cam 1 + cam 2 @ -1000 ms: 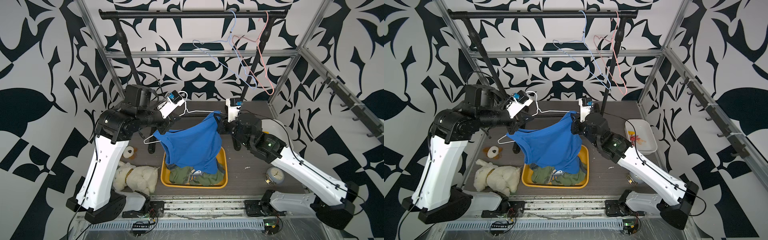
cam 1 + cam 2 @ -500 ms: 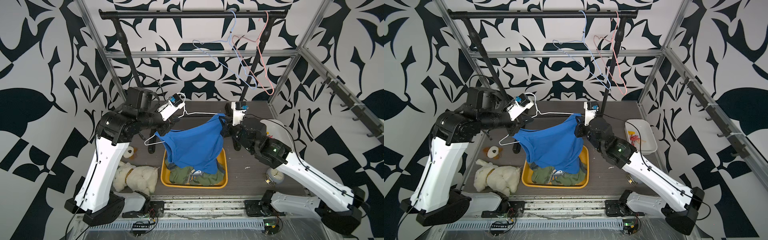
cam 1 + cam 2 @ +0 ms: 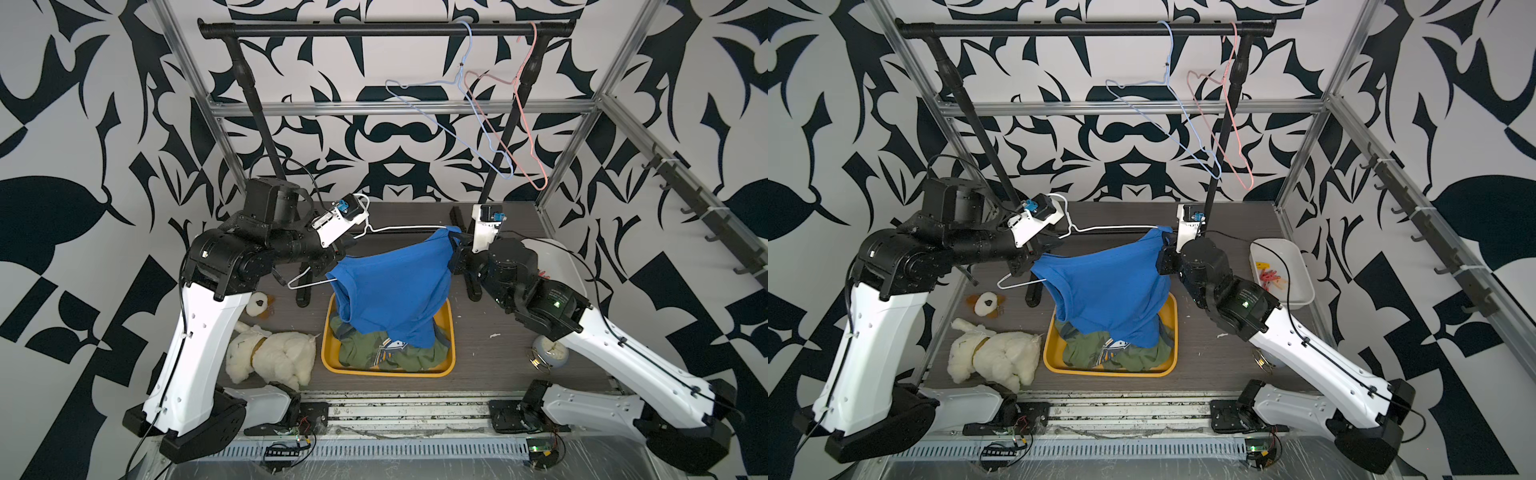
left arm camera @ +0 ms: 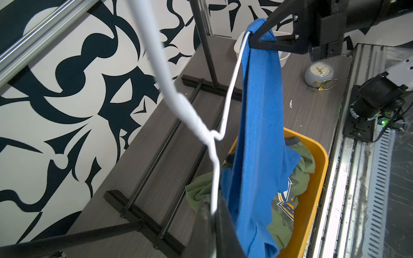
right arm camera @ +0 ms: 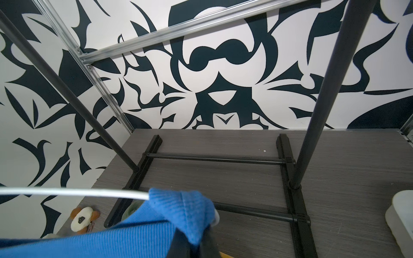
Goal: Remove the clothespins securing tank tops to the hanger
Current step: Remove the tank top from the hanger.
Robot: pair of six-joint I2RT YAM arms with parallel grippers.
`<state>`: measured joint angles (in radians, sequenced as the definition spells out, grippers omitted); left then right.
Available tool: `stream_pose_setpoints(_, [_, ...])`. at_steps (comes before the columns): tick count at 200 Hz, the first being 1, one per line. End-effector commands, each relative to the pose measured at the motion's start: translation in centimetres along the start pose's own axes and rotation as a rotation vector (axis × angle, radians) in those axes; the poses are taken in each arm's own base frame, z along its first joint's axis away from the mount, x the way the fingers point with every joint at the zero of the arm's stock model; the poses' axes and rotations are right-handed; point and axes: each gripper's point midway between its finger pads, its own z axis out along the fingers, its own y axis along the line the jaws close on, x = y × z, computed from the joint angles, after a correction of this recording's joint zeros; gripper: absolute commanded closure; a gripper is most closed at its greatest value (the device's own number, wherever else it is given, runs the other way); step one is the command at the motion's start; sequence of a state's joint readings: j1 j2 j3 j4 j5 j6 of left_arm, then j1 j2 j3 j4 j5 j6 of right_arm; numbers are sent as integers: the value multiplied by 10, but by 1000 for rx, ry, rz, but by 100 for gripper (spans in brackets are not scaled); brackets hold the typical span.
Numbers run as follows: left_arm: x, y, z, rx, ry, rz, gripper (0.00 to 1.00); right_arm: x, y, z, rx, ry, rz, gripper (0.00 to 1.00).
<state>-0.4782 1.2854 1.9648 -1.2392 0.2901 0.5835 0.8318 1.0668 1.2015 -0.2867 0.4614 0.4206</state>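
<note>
A white plush dog (image 3: 270,357) lies on the worktop (image 3: 490,361) just beside a yellow tray (image 3: 386,372) — a small alarm clock (image 3: 550,353) stands near the tray's other side, a black garment rack (image 3: 374,29) behind.

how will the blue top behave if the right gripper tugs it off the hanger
Likely floppy: the blue top sags from the hanger in loose folds, its hem down in the tray. Probably light, since a thin wire carries it. Its ribbed knit should hold in the right gripper, shut on the strap.
</note>
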Motion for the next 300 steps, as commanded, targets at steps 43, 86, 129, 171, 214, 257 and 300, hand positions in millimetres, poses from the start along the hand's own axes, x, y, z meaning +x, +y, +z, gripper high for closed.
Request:
stream_pose_setpoints(43, [30,-21,-16,34,99,30,100,-53,-36,-34,160,-170,89,100])
stream_pose_setpoints(86, [20,-21,-25,22,59,34,100,-55,-39,-37,172,-173,93,100])
stream_pose_setpoints(129, [-4,-15,-37,-10,-29,16,100,-35,-31,-16,167,-100,73,100])
stream_pose_setpoints(171, [-25,-9,-48,-44,-103,0,100,-19,-30,-7,157,-59,89,100])
stream_pose_setpoints(214, [-37,-1,-46,-58,-142,-38,100,0,-30,-2,141,-19,119,100])
stream_pose_setpoints(257, [-48,9,-37,-59,-169,-90,100,30,-23,13,98,54,160,100])
stream_pose_setpoints(300, [-59,19,-31,-71,-200,-133,100,68,8,34,-49,198,186,100])
